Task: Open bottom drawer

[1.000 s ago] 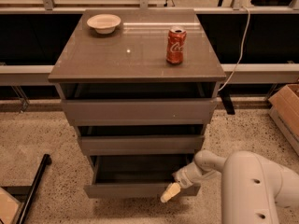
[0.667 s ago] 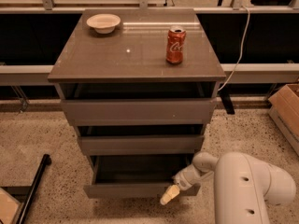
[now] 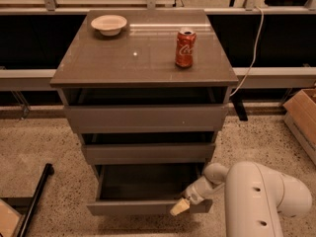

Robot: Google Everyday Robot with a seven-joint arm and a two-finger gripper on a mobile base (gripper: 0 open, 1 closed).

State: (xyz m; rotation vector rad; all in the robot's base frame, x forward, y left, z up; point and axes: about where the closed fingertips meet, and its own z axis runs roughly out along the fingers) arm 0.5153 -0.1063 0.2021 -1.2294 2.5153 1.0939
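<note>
The bottom drawer (image 3: pixel 138 207) stands pulled out under the front edge of the desk (image 3: pixel 123 58), its dark inside showing. The pincer (image 3: pixel 179 207) rests at the right end of the drawer's front panel, against its top lip; I cannot tell whether it is open or closed. A bowl (image 3: pixel 109 23) sits near the desk's back left corner and a red can (image 3: pixel 185 47) toward its right edge.
</note>
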